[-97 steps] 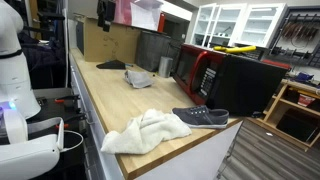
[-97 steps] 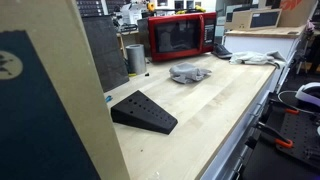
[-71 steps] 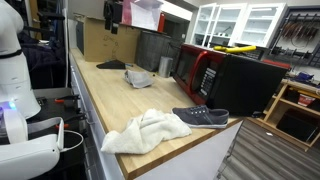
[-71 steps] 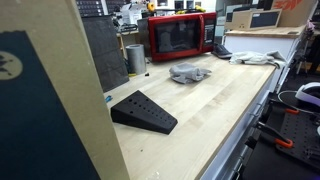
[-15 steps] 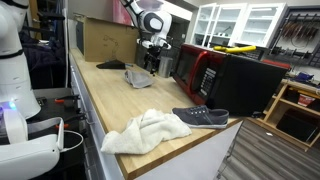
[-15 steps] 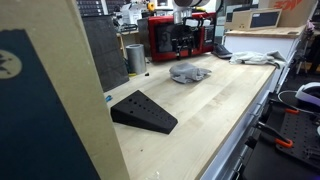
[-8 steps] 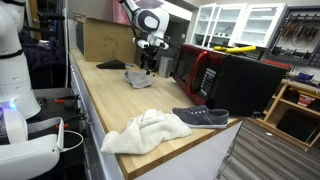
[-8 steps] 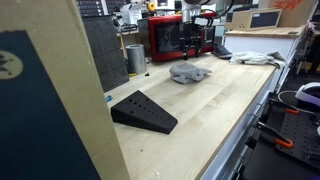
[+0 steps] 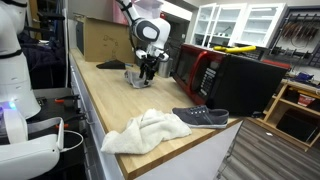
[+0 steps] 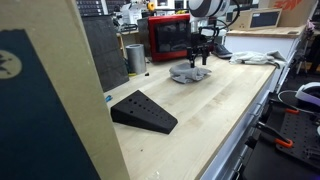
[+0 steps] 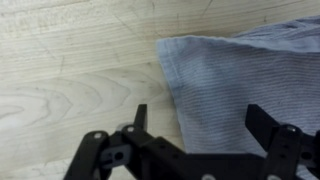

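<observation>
Pale wooden worktop [image 11: 70,90] fills the left half of the wrist view, its grain running across the frame. Along the bottom edge of that picture the gripper [image 11: 195,112] shows its two black fingers [image 11: 139,118] spread wide, with nothing caught between them. One finger hangs over bare wood and the other over the grey cloth [image 11: 250,70], so the jaws straddle the cloth's left edge. That stance looks deliberate to me: a flat, limp thing offers little to pinch except a border or a fold.

The cloth takes up the right side of the wrist view, lying flat with one corner towards the upper middle. In both exterior views the gripper [image 9: 147,70] [image 10: 199,62] points straight down just above the cloth [image 9: 140,79] [image 10: 190,73]. I cannot tell whether the tips touch it. The arm reaches out over the bench to get there, which explains the vertical wrist.

Behind the cloth stands a red microwave [image 10: 180,37], and a metal cup [image 10: 135,57] sits to its left, both well clear of the fingers. Lower in an exterior view, a white towel [image 9: 148,130] lies crumpled beside a dark shoe [image 9: 201,117]. A black wedge [image 10: 143,111] sits by itself in the lower middle of an exterior view.
</observation>
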Controlling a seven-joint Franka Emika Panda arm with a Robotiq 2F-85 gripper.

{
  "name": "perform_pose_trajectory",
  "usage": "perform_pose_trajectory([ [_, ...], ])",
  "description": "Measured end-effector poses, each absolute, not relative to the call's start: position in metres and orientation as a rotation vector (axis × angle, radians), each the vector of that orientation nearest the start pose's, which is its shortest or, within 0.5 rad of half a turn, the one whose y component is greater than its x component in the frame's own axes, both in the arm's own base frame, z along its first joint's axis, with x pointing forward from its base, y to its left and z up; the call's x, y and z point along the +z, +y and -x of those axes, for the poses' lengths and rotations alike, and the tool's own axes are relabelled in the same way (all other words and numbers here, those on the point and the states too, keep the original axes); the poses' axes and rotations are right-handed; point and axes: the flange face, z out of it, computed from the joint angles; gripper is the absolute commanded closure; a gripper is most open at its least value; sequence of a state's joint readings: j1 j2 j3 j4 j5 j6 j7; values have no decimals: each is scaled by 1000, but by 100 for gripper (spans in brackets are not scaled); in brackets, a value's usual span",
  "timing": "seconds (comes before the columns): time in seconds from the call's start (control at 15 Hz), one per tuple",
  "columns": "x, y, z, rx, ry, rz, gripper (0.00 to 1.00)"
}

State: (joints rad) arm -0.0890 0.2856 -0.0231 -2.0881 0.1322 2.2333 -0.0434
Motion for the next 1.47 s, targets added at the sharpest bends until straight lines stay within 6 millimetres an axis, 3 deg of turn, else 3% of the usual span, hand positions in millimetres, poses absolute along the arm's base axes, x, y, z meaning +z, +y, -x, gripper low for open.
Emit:
perform_pose_trajectory([
  [0.6,258,-92,-552,186,354,2841,0],
  [1.07,244,-92,-523,198,416,2708,0],
  [1.13,244,-92,-520,195,436,2689,9],
  [1.2,244,-93,-516,189,452,2671,26],
  [1.47,244,-103,-507,141,520,2616,58],
])
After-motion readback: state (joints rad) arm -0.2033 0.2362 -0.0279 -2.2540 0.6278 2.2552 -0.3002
